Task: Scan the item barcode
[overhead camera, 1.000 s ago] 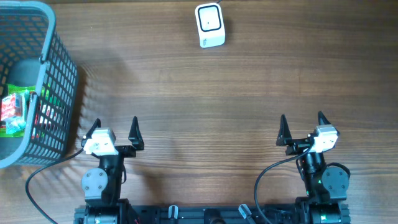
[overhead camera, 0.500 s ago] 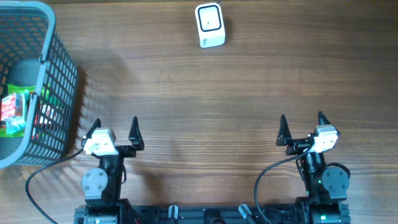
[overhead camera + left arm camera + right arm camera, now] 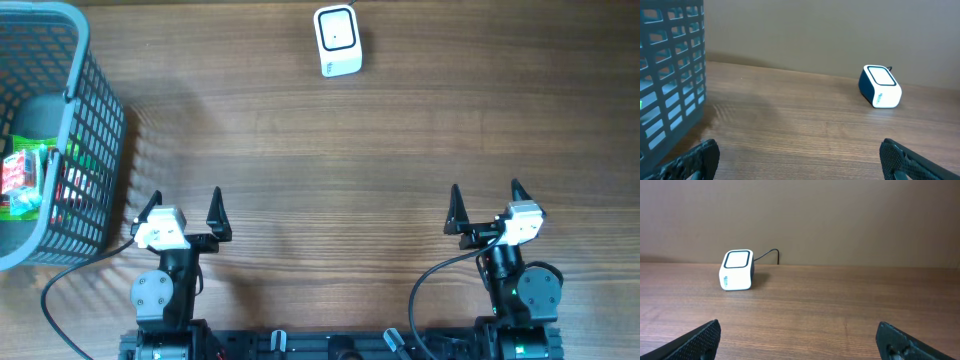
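Your left gripper (image 3: 186,203) and right gripper (image 3: 485,197): both wide open, empty, low at near edge. Items (image 3: 20,180) lie in basket (image 3: 95,140), your left arm's side. Scanner (image 3: 337,40) window up, far centre, likely reachable by either arm.

Open tabletop (image 3: 330,160) lies between basket (image 3: 95,150) and scanner (image 3: 337,40)

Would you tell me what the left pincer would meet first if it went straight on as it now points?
Probably the back wall: ahead of the left pincer lies only bare table before that, the basket off to its left and the scanner to its right.
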Tool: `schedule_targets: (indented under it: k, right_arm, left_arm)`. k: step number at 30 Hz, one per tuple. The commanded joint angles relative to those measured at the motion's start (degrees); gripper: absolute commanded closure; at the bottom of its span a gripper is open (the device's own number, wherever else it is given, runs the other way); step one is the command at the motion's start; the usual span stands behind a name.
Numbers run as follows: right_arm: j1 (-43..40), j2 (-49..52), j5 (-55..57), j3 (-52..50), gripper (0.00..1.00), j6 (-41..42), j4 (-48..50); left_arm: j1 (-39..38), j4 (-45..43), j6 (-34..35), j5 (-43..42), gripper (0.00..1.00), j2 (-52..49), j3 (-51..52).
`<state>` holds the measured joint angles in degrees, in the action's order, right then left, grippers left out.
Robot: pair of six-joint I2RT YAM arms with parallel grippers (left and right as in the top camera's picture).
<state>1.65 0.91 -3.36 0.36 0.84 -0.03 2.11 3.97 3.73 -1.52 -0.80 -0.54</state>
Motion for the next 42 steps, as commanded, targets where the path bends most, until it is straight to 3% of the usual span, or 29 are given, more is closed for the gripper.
schedule_targets:
  k: [1, 10, 14, 17, 23, 27, 34, 38, 42]
  right_arm:
    - [-0.2, 0.1, 0.5, -0.1, 0.00, 0.8, 0.2]
    - [-0.2, 0.1, 0.5, -0.1, 0.00, 0.8, 0.2]
    - [-0.2, 0.1, 0.5, -0.1, 0.00, 0.8, 0.2]
    - [-0.2, 0.1, 0.5, -0.1, 0.00, 0.8, 0.2]
    - [-0.2, 0.1, 0.5, -0.1, 0.00, 0.8, 0.2]
    - [-0.2, 0.1, 0.5, -0.1, 0.00, 0.8, 0.2]
    - [-0.2, 0.1, 0.5, -0.1, 0.00, 0.8, 0.2]
    - [-0.2, 0.1, 0.5, -0.1, 0.00, 0.8, 0.2]
    - [-0.2, 0.1, 0.5, -0.1, 0.00, 0.8, 0.1]
  left_arm:
    - [0.3, 0.2, 0.2, -0.9, 0.00, 0.0, 0.2]
    - [0.3, -0.3, 0.3, -5.8, 0.00, 0.0, 0.2]
    - [0.3, -0.4, 10.7, -6.6, 0.00, 0.0, -0.5]
    - [0.3, 2.8, 12.4, -9.9, 0.00, -0.2, -5.0]
    - [0.3, 23.1, 19.3, -16.3, 0.00, -4.7, -24.3]
    - [0.3, 35.9, 18.8, -18.6, 0.00, -11.6, -39.4]
    - [0.3, 59.1, 15.5, -18.4, 0.00, -36.0, -72.0]
    - [0.3, 72.9, 7.5, -17.9, 0.00, -52.7, -90.7]
    - [0.3, 76.6, 4.0, -16.5, 0.00, -66.3, -104.6]
